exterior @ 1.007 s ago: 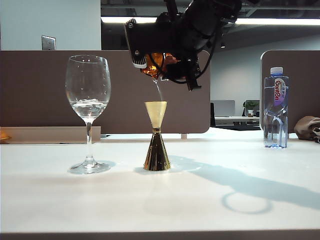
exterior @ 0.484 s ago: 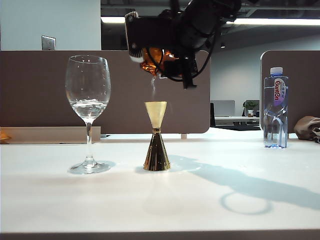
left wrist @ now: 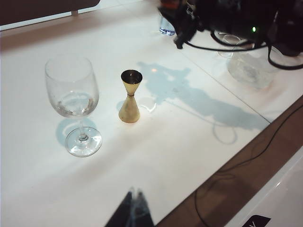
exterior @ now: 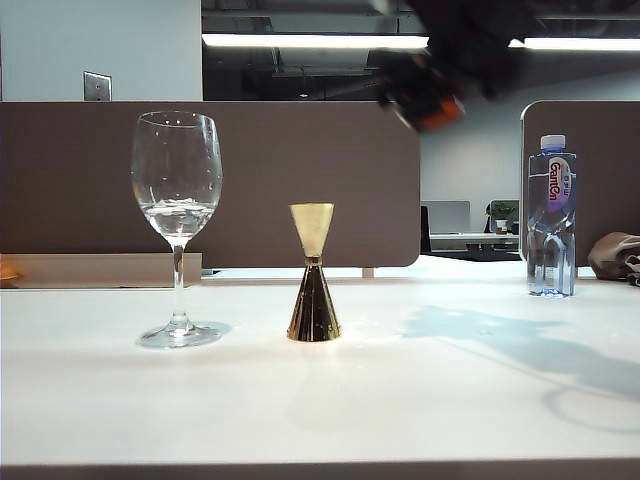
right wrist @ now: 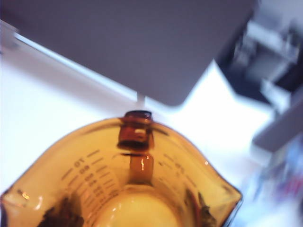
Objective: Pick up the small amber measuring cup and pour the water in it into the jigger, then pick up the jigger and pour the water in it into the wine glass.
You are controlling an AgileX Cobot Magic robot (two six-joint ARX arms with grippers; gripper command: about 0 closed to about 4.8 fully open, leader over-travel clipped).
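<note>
The gold jigger (exterior: 313, 272) stands upright mid-table, with the wine glass (exterior: 177, 230) to its left holding a little water (exterior: 177, 212). High up and to the right of the jigger, blurred by motion, my right gripper (exterior: 428, 92) is shut on the small amber measuring cup (exterior: 440, 110). The right wrist view looks down into that cup (right wrist: 128, 175), with dark fingers (right wrist: 60, 215) at its sides; I cannot tell whether water remains inside. The left wrist view shows the jigger (left wrist: 130, 97) and wine glass (left wrist: 72, 101) well beyond my left gripper (left wrist: 134, 193), which is shut and empty near the table's front edge.
A clear plastic bottle (exterior: 551, 215) stands at the back right, with a brown bag (exterior: 612, 255) beside it. A brown partition (exterior: 300, 180) runs behind the table. A clear glass vessel (left wrist: 248, 68) sits under the right arm. Cables trail off the table edge (left wrist: 222, 184).
The right gripper has swung up and to the right, away from above the jigger, and turned the amber cup back upright. The stream into the jigger has stopped. The left gripper has not moved.
</note>
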